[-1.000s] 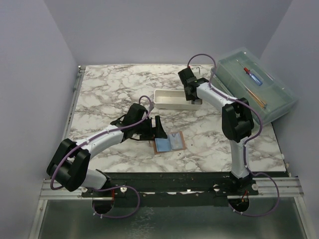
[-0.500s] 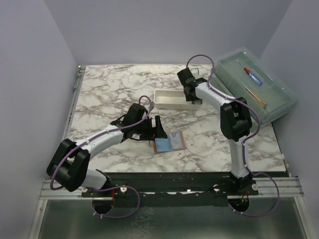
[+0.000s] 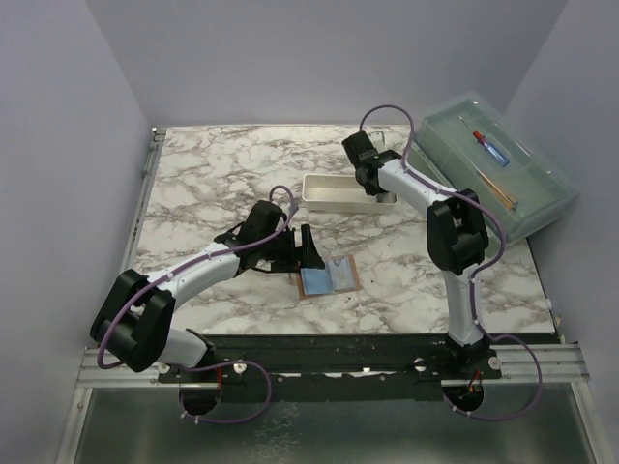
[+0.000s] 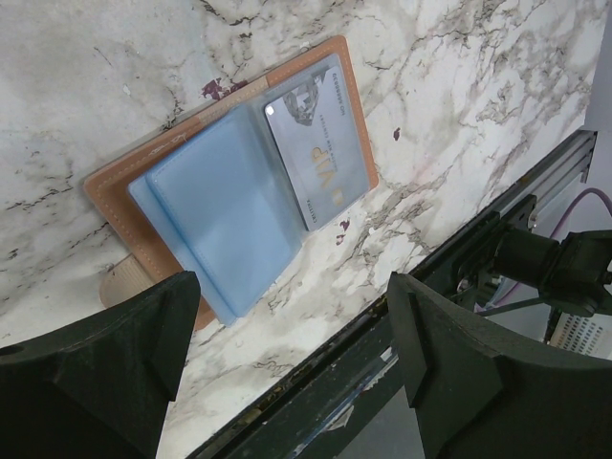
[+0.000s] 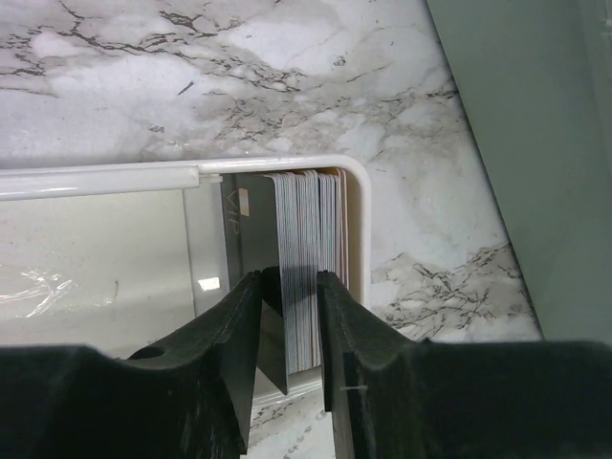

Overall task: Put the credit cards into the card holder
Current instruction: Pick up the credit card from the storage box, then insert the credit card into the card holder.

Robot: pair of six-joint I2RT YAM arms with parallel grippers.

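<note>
The card holder [image 4: 229, 186] lies open on the marble near the front edge, tan outside, blue-grey panels inside. One credit card [image 4: 320, 158] marked VIP sits in its right panel. My left gripper [image 4: 287, 382] is open and empty, hovering just at the wallet's left side [image 3: 308, 251]. The wallet also shows in the top view [image 3: 329, 278]. A stack of credit cards [image 5: 308, 225] stands on edge in the right end of the white tray [image 5: 96, 180]. My right gripper [image 5: 290, 325] reaches into the tray [image 3: 375, 188], its jaws pressed on part of the stack.
A large clear lidded box [image 3: 498, 172] with a screwdriver inside stands at the back right, close to the right arm; its wall shows in the right wrist view [image 5: 535, 143]. The table's black front rail [image 4: 402, 354] runs just beyond the wallet.
The right gripper has closed further at the tray's right end. The left arm and the wallet have not moved.
</note>
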